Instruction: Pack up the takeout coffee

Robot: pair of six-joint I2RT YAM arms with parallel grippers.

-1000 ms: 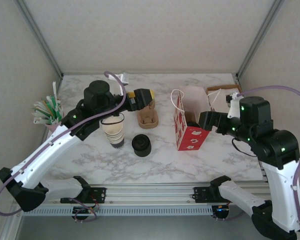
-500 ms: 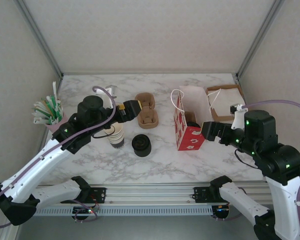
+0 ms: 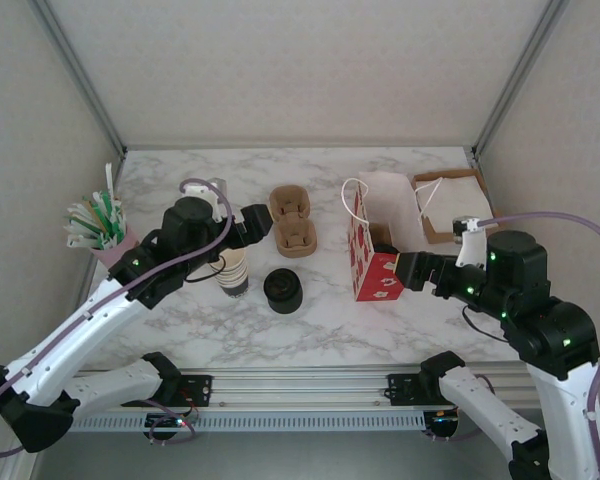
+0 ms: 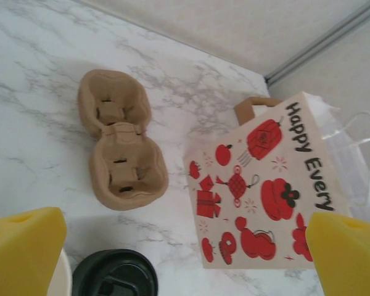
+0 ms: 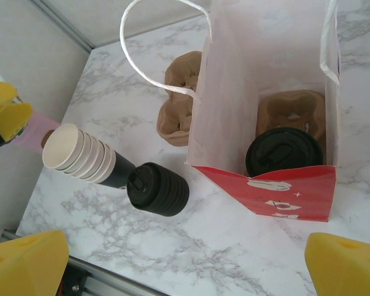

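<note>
Lids (image 3: 282,290) of ribbed black plastic sit stacked on the marble-veined table (image 3: 330,330), just beside nested cream-rimmed paper cups (image 3: 232,272). The right gripper (image 3: 405,268) hangs spread and empty at the red-printed paper bag (image 3: 377,262). Inside the bag, the takeout coffee (image 5: 283,152) stands with its round glossy black lid up, in a molded pulp tray (image 5: 293,111). The left gripper (image 3: 255,222), likewise spread wide, hovers near a two-cup pulp carrier (image 3: 293,222).

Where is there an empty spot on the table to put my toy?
The front marble strip, between lid stack, red bag and near rail, is bare. So is the back, behind the carrier tray. The middle is crowded.
</note>
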